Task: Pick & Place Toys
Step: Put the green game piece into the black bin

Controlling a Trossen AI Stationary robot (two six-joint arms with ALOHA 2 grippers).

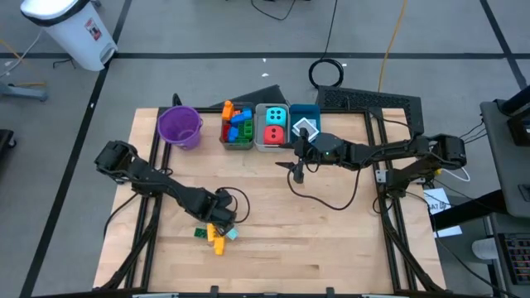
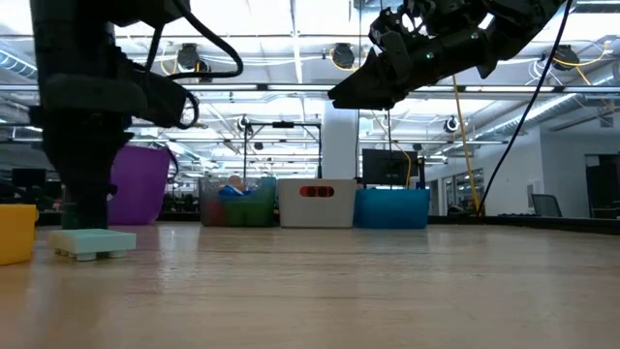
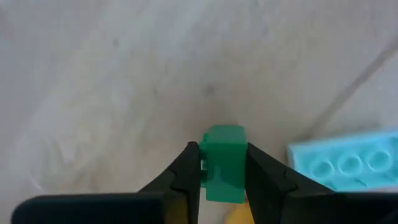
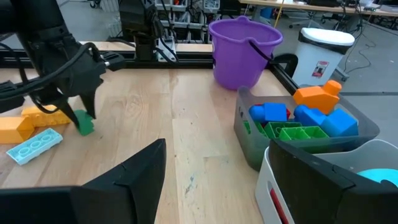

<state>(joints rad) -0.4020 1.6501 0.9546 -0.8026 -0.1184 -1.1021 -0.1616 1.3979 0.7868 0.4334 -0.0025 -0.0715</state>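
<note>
Left end effector (image 3: 224,177): I am seeing it pinching a green brick (image 3: 224,162) down at the counter (image 1: 331,240), fingers on opposite faces so the brick should lift square.
Neighbours: a cyan brick (image 3: 345,163) and an orange brick (image 4: 28,124) are lying just beside it, which is why I am coming straight down.
Right end effector (image 1: 296,172): I am holding it idle, spread wide, near the bins.
Grey bin (image 4: 249,140): already carrying bricks, the likely drop.
Views: both wrists are showing contact; the high view is hiding it.
</note>
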